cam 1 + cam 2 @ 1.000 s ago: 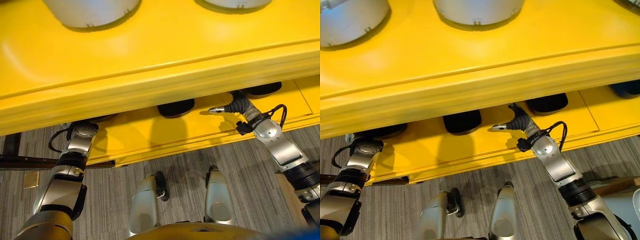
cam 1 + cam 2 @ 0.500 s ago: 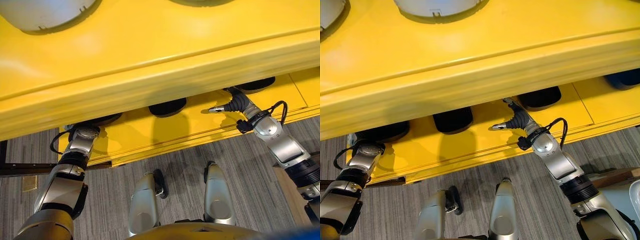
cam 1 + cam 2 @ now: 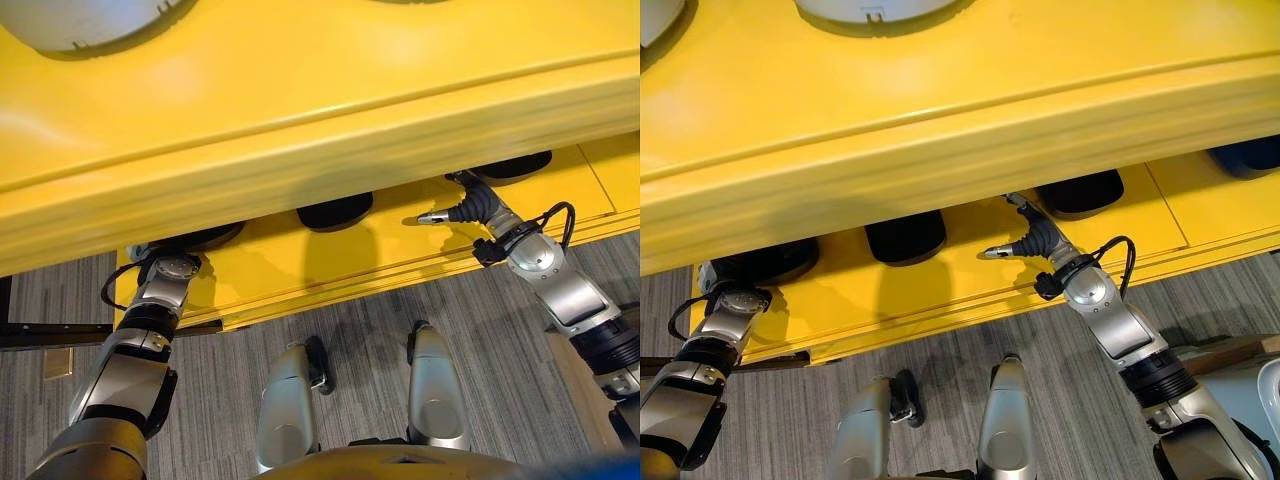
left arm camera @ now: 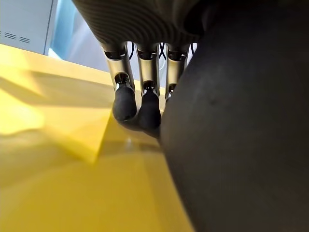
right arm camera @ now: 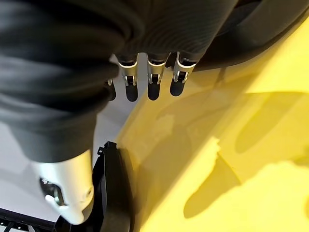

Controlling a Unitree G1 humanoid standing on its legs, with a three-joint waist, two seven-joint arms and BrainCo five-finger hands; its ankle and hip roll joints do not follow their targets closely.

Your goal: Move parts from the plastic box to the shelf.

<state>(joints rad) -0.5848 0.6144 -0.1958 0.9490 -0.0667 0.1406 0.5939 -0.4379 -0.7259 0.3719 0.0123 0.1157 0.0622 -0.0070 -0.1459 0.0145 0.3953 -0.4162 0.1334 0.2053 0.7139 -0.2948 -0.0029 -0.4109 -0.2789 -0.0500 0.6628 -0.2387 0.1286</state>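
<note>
left robot hand [image 4: 145, 104]: fingers curled round dark part [image 4: 241, 130], on lower yellow shelf [image 3: 300, 260]
right robot hand [image 3: 470, 208]: fingers straight, thumb out, holds nothing, black part [image 3: 515, 168] just to its right

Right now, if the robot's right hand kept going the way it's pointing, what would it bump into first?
Probably not the dark round part, which is just to the right of the right hand, on the lower yellow shelf under the upper board. Depth is unclear; it might slip past to the shelf's back.

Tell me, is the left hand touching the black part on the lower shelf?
Cannot tell. In the left wrist view the left hand fingertips sit beside the black part, with no clear contact or gap.
</note>
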